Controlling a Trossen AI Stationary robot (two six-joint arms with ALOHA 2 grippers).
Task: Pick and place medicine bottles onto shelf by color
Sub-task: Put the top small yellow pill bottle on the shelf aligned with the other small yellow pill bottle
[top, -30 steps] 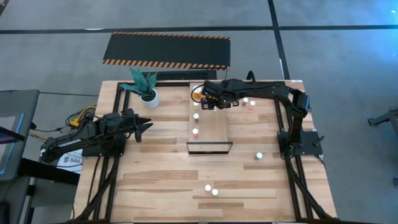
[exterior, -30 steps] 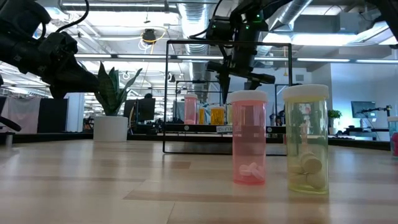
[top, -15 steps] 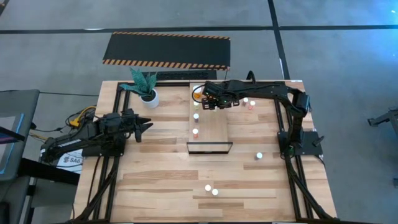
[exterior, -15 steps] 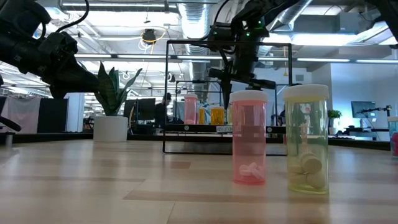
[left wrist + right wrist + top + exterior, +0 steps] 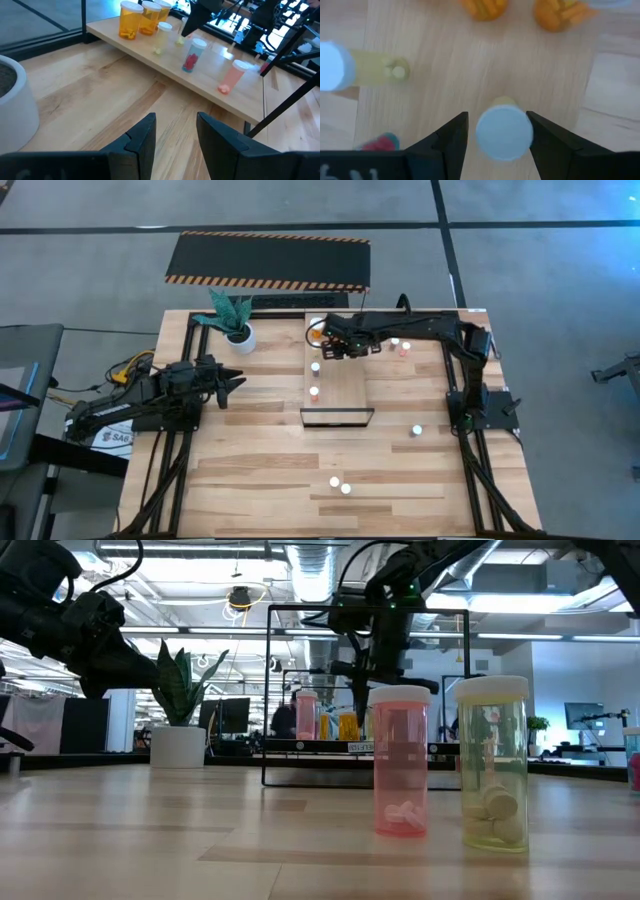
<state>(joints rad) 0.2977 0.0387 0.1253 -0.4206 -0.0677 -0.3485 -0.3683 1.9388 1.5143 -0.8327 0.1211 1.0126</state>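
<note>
The shelf [image 5: 340, 385] is a pale board at the table's middle. Three orange medicine bottles [image 5: 482, 7] stand at its far end. Nearer along it stand a yellowish one [image 5: 355, 70], a red-filled one [image 5: 191, 54] and a pink one [image 5: 231, 78]. My right gripper [image 5: 333, 348] points down over the shelf's far part. Its open fingers [image 5: 455, 135] stand on either side of a yellowish bottle's white cap [image 5: 504, 131], with a thin gap showing at one finger. That bottle stands upright on the board. My left gripper [image 5: 175, 130] waits open over the table's left side, holding nothing.
Loose bottles stand on the table: a pink one [image 5: 400, 765] and a yellowish one [image 5: 492, 765] near the front edge, one [image 5: 416, 430] by the right arm's base, and two [image 5: 399, 345] right of the shelf. A potted plant [image 5: 240, 335] stands far left.
My right gripper has sunk a little toward the shelf's far part, still pointing down. The bottles on the shelf and the table stand where they were.
</note>
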